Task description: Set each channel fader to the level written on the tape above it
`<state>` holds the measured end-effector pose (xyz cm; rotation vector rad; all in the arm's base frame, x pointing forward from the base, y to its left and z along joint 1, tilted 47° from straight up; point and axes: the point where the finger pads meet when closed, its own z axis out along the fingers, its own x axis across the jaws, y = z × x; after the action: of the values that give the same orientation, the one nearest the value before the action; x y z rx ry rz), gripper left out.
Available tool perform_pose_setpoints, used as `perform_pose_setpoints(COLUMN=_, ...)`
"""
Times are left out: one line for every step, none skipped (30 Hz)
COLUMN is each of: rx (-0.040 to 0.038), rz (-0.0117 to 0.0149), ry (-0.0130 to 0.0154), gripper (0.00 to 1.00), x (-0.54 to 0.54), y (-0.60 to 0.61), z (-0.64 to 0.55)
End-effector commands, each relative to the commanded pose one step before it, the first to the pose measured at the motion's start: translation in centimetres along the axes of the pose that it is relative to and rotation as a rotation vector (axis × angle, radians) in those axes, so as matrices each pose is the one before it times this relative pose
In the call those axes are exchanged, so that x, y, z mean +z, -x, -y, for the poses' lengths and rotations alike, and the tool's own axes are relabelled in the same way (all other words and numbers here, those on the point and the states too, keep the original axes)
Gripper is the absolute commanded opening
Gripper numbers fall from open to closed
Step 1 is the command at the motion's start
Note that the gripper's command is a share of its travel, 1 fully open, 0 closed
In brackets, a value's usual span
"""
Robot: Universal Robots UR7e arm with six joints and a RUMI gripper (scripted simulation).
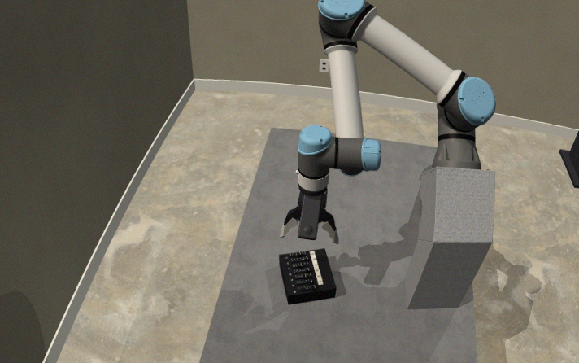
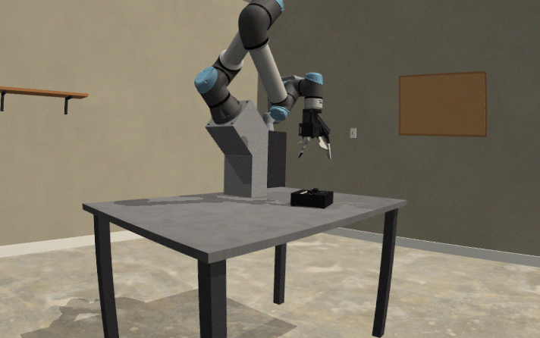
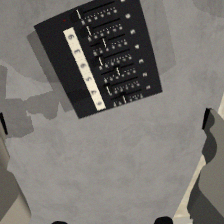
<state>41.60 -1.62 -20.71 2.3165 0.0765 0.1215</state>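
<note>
1. Gripper [image 1: 308,233] hung well above the table, fingers spread to their widest and holding nothing; it pointed straight down, off the desk's far edge rather than over it.
2. Lighting desk [image 1: 306,276] lay flat on the grey table [image 2: 223,234], near the arm's pedestal [image 1: 452,239]; in the wrist view it sat in the upper half of the frame, skewed to the picture's edges.
3. White tape strip [image 3: 84,69] ran along one side of the desk, its digits too small to read with certainty; fader rows [image 3: 112,62] lay beside it, each with a small pale cap; which row was the master, I could not tell.
4. Judgement: the step in hand was the approach to a fader; best done by squaring the wrist to the slot's direction before descent; narrowing the fingers so they straddle one cap only; coming down vertically, then sliding along the slot without side load.
5. Risk: wide fingers could brush a neighbouring cap or the master.
</note>
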Motion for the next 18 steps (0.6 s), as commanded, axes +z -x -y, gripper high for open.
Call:
perform_pose_setpoints(rx=-0.0103, rz=-0.00027, ry=0.00025, gripper=1.0, x=-0.008, y=-0.056, z=0.032)
perform_pose_setpoints(rx=-0.00666, rz=0.00048, ry=0.00028, gripper=1.0, x=0.019, y=-0.015, z=0.017)
perform_pose_setpoints(rx=-0.00829, rz=0.0006, ry=0.00034, gripper=1.0, x=0.024, y=-0.019, z=0.021)
perform_pose_setpoints(rx=-0.01003, rz=0.00073, ry=0.0004, gripper=1.0, x=0.029, y=-0.023, z=0.025)
perform_pose_setpoints(rx=-0.01187, rz=0.00087, ry=0.00047, gripper=1.0, x=0.034, y=-0.028, z=0.029)
perform_pose_setpoints(rx=-0.01379, rz=0.00102, ry=0.00053, gripper=1.0, x=0.039, y=-0.033, z=0.033)
perform_pose_setpoints(rx=-0.01576, rz=0.00117, ry=0.0006, gripper=1.0, x=0.044, y=-0.038, z=0.037)
perform_pose_setpoints(rx=-0.01778, rz=0.00133, ry=0.00065, gripper=1.0, x=0.05, y=-0.043, z=0.04)
perform_pose_setpoints(rx=-0.01983, rz=0.0015, ry=0.0007, gripper=1.0, x=0.055, y=-0.049, z=0.044)
perform_pose_setpoints(rx=-0.0219, rz=0.00167, ry=0.00074, gripper=1.0, x=0.061, y=-0.055, z=0.046)
perform_pose_setpoints(rx=-0.02396, rz=0.00184, ry=0.00078, gripper=1.0, x=0.066, y=-0.062, z=0.048)
perform_pose_setpoints(rx=-0.026, rz=0.00201, ry=0.0008, gripper=1.0, x=0.071, y=-0.068, z=0.049)
perform_pose_setpoints(rx=-0.02803, rz=0.00219, ry=0.00081, gripper=1.0, x=0.075, y=-0.075, z=0.049)
perform_pose_setpoints(rx=-0.03001, rz=0.00236, ry=0.0008, gripper=1.0, x=0.08, y=-0.082, z=0.049)
perform_pose_setpoints(rx=0.0, rz=0.0, ry=0.0, gripper=1.0, x=0.0, y=0.0, z=0.0)
perform_pose_setpoints(rx=0.0, rz=0.0, ry=0.0, gripper=1.0, x=0.0, y=0.0, z=0.0)
perform_pose_setpoints(rx=-0.03194, rz=0.00253, ry=0.00078, gripper=1.0, x=0.084, y=-0.088, z=0.047)
perform_pose_setpoints(rx=-0.03381, rz=0.0027, ry=0.00075, gripper=1.0, x=0.088, y=-0.095, z=0.045)
